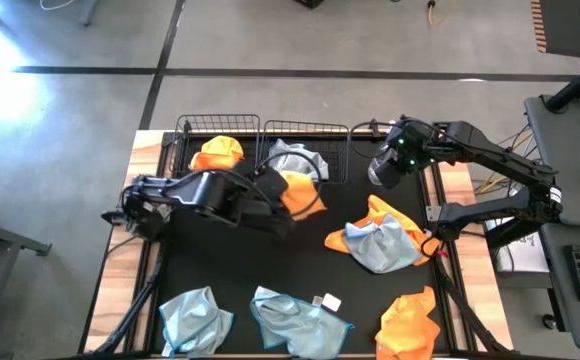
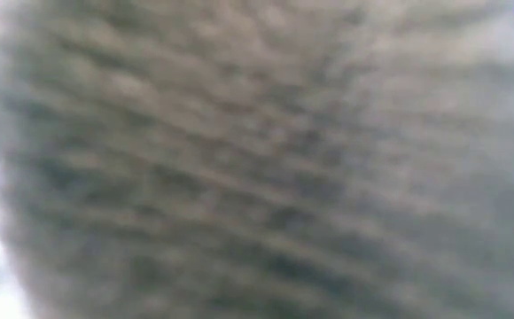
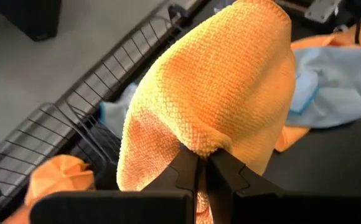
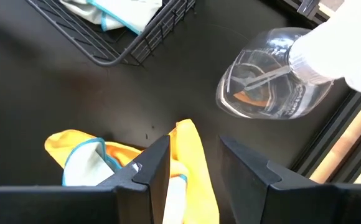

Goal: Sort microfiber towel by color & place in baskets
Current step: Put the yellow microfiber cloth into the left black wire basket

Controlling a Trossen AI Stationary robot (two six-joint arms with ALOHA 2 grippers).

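Pinched between your left gripper's closed fingers, an orange towel hangs by the near side of the right-hand one of the two baskets at the table's far edge. One basket holds an orange cloth, the other a blue-grey one. Let go here and you may drop it onto the blue, so shift toward the orange side first. Your right gripper waits empty, fingers apart, near the far right corner beside a clear spray bottle; more towels remain along the near edge.
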